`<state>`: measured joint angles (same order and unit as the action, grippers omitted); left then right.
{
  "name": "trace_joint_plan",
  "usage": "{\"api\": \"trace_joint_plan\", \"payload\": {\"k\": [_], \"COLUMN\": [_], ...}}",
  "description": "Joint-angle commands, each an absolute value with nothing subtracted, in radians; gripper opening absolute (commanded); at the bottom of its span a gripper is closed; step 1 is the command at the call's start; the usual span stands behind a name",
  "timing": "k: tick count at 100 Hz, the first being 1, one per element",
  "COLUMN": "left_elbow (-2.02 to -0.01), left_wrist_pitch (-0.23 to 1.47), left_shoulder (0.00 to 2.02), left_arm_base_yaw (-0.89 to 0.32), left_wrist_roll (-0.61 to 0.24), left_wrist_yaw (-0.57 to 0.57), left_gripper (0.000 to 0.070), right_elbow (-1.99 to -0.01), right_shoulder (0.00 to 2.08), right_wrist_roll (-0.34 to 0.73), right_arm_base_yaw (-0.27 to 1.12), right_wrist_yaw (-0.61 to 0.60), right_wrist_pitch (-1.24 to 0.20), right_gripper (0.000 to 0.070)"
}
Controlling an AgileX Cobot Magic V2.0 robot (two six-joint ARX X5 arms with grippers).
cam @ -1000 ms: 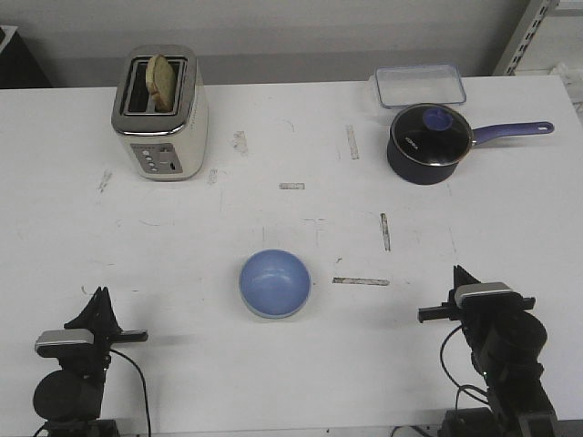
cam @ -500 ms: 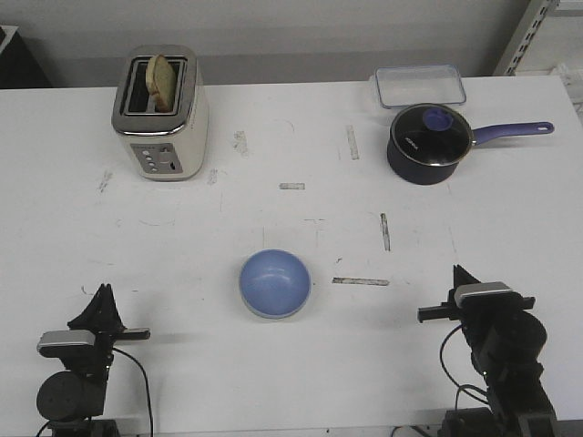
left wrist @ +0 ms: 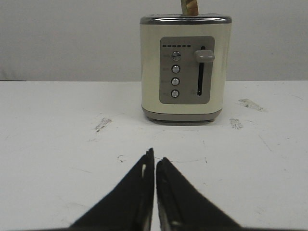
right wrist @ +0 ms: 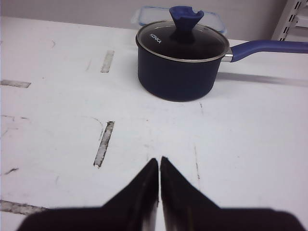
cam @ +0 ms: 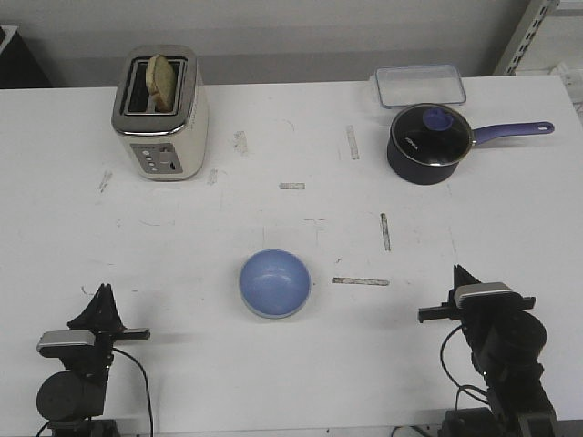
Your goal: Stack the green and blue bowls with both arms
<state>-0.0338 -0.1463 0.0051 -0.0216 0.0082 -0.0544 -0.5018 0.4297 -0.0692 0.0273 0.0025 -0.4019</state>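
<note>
blue bowl point(cam: 275, 284) sits upright at table centre, near the front edge, between the two arms and well apart from both. a thin paler rim shows under its lower edge, could be the green bowl nested beneath, cannot tell for sure; no separate green bowl is visible in any view. judgement: the stack looks either done or the green one is out of sight.

left gripper point(cam: 102, 296) is parked low at the front left corner, fingers pinched together with nothing between them, wrist view shows the tips point(left wrist: 155, 161) meeting. right gripper point(cam: 458, 273) is parked at the front right, likewise closed and empty point(right wrist: 159, 162). neither touches the bowl.

if a grasp is needed: open the fingers first, come in from the side, pinch the rim on the near edge, lift straight so the smooth bowl does not slide on the white table point(cam: 182, 237).

around: cream toaster point(cam: 159, 114) with a slice of bread point(cam: 162, 80) at back left, dark saucepan point(cam: 430, 144) with glass lid and purple handle at back right, clear lidded container point(cam: 418, 85) just behind it. all well apart from the bowl, nothing blocks either arm's path. tape marks on the table are flat, no obstacle.
</note>
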Motion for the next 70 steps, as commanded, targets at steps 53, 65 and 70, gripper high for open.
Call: {"api": "trace_joint_plan", "payload": {"k": [53, 65, 70], "left_elbow": [-0.012, -0.012, -0.012], "left_wrist_pitch": [-0.159, -0.159, -0.158], "left_shoulder": [0.003, 0.003, 0.003], "left_arm_base_yaw": [-0.02, -0.02, -0.02], "left_wrist_roll": [-0.001, -0.001, -0.001], "left_wrist_yaw": [-0.055, -0.055, -0.055], "left_gripper": [0.0001, 0.0001, 0.0001], "right_elbow": [-0.311, -0.189, -0.144], "right_shoulder": [0.289, 0.197, 0.15], "right_wrist_roll": [-0.076, -0.046, -0.036], "right_arm_base_yaw": [-0.046, -0.048, -0.047], "right_wrist_yaw": [-0.002, -0.002, -0.002], "right_wrist_pitch": [-0.166, -0.087, -0.069], "right_gripper": [0.0, 0.0, 0.0]}}
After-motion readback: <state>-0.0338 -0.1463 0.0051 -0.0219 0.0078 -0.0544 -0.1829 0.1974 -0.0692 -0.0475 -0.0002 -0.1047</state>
